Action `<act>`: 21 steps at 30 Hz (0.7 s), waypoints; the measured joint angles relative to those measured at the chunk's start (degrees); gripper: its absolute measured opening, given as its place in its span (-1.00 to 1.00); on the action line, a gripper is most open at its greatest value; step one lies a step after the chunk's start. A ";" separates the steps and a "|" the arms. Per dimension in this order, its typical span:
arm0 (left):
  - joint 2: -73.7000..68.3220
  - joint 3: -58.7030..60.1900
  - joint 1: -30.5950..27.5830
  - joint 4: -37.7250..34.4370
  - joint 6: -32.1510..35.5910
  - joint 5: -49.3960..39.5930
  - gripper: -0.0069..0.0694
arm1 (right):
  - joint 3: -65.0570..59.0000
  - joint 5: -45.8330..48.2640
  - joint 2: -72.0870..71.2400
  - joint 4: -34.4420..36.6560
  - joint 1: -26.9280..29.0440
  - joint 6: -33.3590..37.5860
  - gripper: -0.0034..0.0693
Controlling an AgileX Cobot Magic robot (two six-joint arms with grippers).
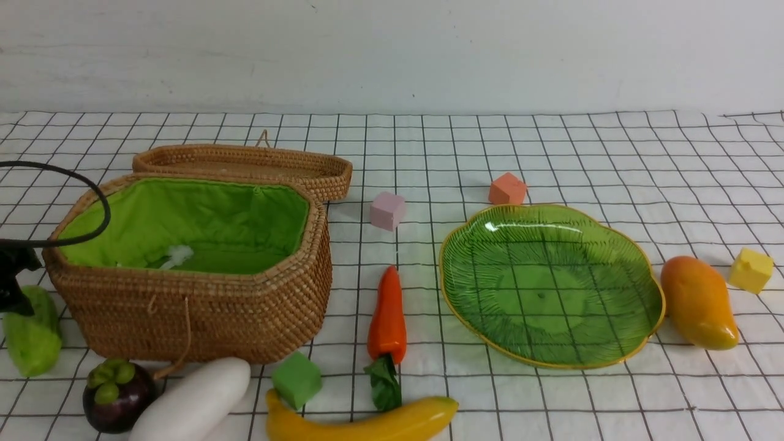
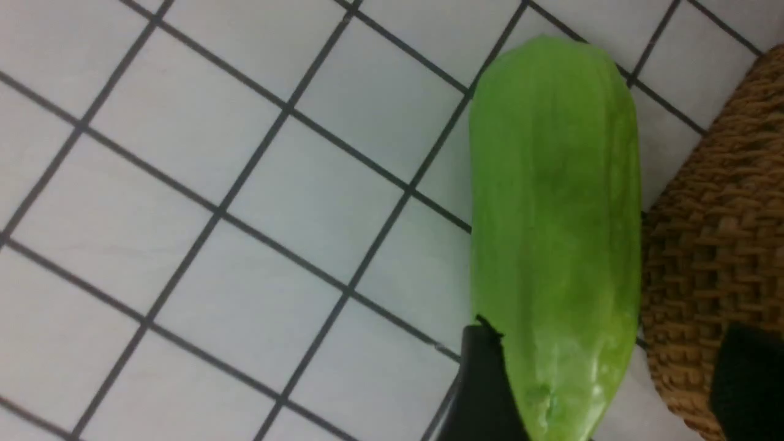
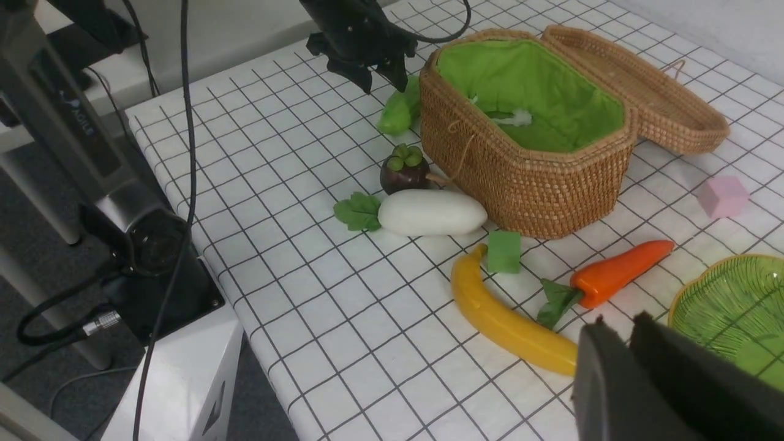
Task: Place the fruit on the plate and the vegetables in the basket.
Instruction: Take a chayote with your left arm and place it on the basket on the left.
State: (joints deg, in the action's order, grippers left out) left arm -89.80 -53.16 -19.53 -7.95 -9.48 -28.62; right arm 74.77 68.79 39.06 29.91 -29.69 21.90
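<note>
The light-green cucumber (image 1: pixel 33 337) (image 2: pixel 551 214) lies on the cloth beside the wicker basket (image 1: pixel 202 318) (image 2: pixel 723 245). My left gripper (image 2: pixel 612 380) (image 1: pixel 12 275) is open, its fingers either side of the cucumber's near end, one against it and the other over the basket wall. The carrot (image 1: pixel 388 315), white vegetable (image 1: pixel 196 398), mangosteen (image 1: pixel 116 395) and banana (image 1: pixel 367 422) lie in front. The mango (image 1: pixel 698 303) rests right of the green plate (image 1: pixel 551 288), which holds nothing. My right gripper (image 3: pixel 620 320) hangs shut and empty above the cloth between the banana (image 3: pixel 502 318) and the plate (image 3: pixel 729 306).
The basket's lid (image 1: pixel 245 162) lies folded back behind it. Foam cubes are scattered about: green (image 1: pixel 297 380) by the banana, pink (image 1: pixel 387 211) and orange (image 1: pixel 507 188) behind the plate, yellow (image 1: pixel 751 269) past the mango. The table's edge (image 3: pixel 202 257) runs near the white vegetable.
</note>
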 joint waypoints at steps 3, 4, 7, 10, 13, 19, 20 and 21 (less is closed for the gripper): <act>-2.13 0.00 0.00 -0.11 2.70 1.42 0.58 | 0.00 -0.16 0.00 0.00 0.00 0.10 -0.68; -2.49 0.00 0.00 -0.17 2.92 1.52 0.58 | 0.00 -0.19 0.00 0.00 0.00 0.10 -0.68; -5.11 0.00 0.00 -0.67 5.19 2.82 0.60 | 0.00 -0.82 0.00 0.14 0.00 0.10 -0.67; -6.40 -0.53 0.00 -1.40 5.81 3.83 0.60 | 0.00 -0.81 0.00 0.23 0.00 0.10 -0.66; -7.08 -0.78 0.00 -2.06 5.81 4.71 0.60 | 0.00 -0.81 0.00 0.37 0.00 0.10 -0.66; -9.05 -1.51 0.00 -3.49 5.76 5.59 0.54 | 0.00 -0.83 0.00 1.67 0.00 0.12 -0.66; -9.16 -1.63 0.00 -3.49 5.76 5.45 0.52 | 0.00 -0.83 0.00 1.93 0.00 0.12 -0.66; -9.29 -1.63 0.00 -3.04 5.76 5.36 0.49 | 0.00 -0.94 0.00 2.18 0.00 0.12 -0.66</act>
State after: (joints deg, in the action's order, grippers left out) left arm -99.09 -54.79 -19.53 -10.99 -3.73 -23.26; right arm 74.77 67.84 39.06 32.09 -29.69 22.02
